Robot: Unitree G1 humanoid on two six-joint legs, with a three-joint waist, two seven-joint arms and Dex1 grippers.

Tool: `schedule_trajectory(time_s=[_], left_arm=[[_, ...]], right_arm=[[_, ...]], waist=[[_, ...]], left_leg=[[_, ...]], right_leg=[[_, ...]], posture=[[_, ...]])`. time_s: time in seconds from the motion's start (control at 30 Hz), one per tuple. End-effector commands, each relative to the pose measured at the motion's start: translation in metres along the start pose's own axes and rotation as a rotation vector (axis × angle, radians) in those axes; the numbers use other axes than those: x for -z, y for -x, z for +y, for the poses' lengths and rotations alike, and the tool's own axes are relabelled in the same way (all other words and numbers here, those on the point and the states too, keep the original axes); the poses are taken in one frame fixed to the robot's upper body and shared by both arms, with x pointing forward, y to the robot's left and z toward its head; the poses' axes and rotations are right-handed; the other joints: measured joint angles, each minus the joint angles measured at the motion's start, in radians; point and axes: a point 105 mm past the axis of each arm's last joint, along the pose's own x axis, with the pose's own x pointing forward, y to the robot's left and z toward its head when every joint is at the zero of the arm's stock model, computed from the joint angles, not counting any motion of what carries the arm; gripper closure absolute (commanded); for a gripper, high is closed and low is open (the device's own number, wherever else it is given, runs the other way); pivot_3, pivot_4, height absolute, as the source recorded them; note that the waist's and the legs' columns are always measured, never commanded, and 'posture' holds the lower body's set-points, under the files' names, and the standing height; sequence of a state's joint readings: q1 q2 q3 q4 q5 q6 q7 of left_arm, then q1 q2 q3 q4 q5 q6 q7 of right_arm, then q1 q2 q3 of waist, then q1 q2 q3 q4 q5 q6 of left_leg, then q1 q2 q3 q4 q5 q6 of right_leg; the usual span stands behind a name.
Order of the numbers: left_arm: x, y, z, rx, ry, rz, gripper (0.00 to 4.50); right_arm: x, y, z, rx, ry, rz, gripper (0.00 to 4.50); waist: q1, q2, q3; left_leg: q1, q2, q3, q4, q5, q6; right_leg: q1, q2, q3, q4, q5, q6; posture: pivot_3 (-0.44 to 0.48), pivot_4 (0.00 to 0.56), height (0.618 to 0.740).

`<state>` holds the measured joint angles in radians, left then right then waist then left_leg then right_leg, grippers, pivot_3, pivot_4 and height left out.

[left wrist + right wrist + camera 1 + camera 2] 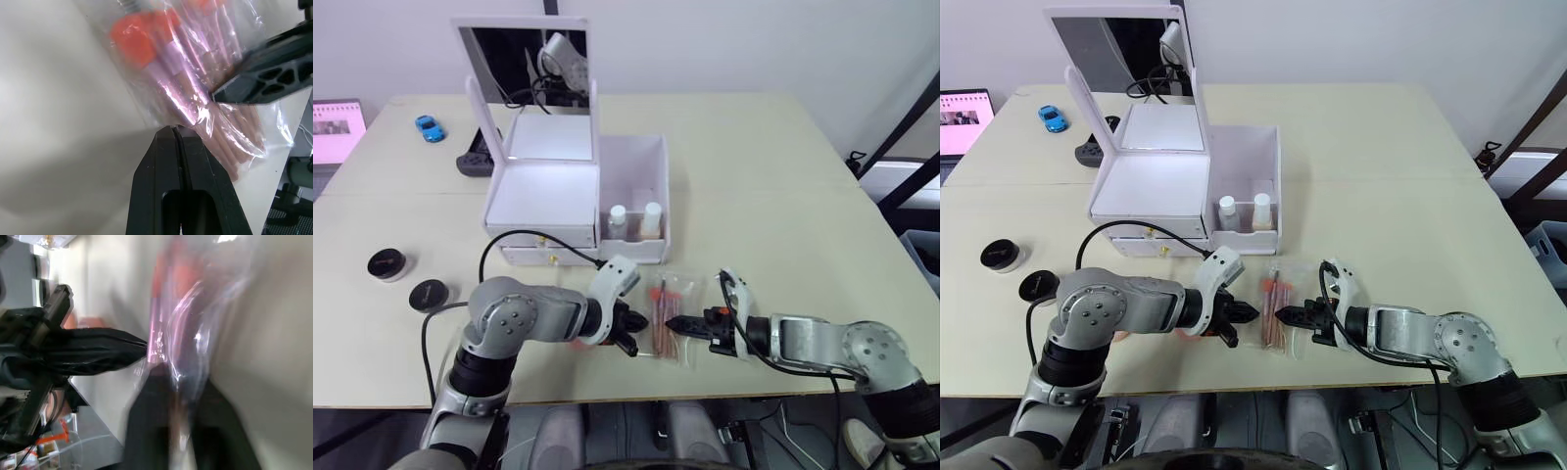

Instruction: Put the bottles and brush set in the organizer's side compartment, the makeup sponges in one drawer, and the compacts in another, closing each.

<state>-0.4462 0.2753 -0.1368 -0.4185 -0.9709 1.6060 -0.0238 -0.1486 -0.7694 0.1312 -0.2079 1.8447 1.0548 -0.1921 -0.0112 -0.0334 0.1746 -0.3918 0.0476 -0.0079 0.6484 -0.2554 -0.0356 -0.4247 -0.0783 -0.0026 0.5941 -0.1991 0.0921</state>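
Tabletop, bagged brush set between left hand, right hand

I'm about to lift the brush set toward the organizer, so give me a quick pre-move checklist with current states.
1. Left gripper at the brush set: ok, jaws shut at the bag's edge.
2. Right gripper at the bag: ok; firmness of its hold: cannot tell.
3. Side compartment has room: ok, two bottles stand at its front, space behind.
4. Brushes all inside the bag: ok.
5. Drawers shut: ok.
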Motion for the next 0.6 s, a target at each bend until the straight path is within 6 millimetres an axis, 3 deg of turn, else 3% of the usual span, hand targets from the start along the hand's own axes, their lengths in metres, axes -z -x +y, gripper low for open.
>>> schedule_trajectory(time_s=[0.03, 0.27, 0.47, 0.6], left_arm=[[-0.014, 0.014, 0.001, -0.003, -0.036, -0.068, 4.5], [-0.019, 0.044, -0.007, 0.125, -0.038, -0.154, 4.5], [-0.029, 0.098, -0.016, 0.217, -0.163, -0.271, 4.5], [-0.035, 0.141, -0.033, 0.232, -0.375, -0.443, 4.5]], right_arm=[[-0.006, 0.012, 0.008, -0.033, 0.06, -0.015, 4.48], [-0.009, 0.044, 0.024, -0.103, 0.182, -0.035, 4.48], [-0.018, 0.071, 0.059, -0.229, 0.384, -0.067, 4.48], [-0.047, 0.087, 0.085, -0.282, 0.651, -0.263, 4.48]], waist=[[0.0, 0.0, 0.0], [0.002, 0.001, 0.001], [0.0, 0.001, 0.003], [-0.003, 0.002, 0.004]], left_leg=[[0.0, 0.0, 0.0, 0.0, 0.0, 0.0], [-0.002, 0.0, 0.0, -0.001, 0.0, 0.0], [-0.001, 0.0, 0.0, -0.002, 0.0, 0.0], [-0.001, 0.0, 0.001, -0.002, 0.0, 0.0]], right_leg=[[0.0, 0.0, 0.0, 0.0, 0.0, 0.0], [-0.002, 0.0, 0.0, -0.001, 0.0, 0.0], [-0.003, 0.0, 0.0, -0.001, 0.0, 0.001], [-0.003, -0.001, -0.001, -0.002, 0.0, 0.001]], posture=[[0.0, 0.15, 0.725], [0.0, 0.15, 0.725], [0.0, 0.15, 0.725], [0.0, 0.15, 0.725]])
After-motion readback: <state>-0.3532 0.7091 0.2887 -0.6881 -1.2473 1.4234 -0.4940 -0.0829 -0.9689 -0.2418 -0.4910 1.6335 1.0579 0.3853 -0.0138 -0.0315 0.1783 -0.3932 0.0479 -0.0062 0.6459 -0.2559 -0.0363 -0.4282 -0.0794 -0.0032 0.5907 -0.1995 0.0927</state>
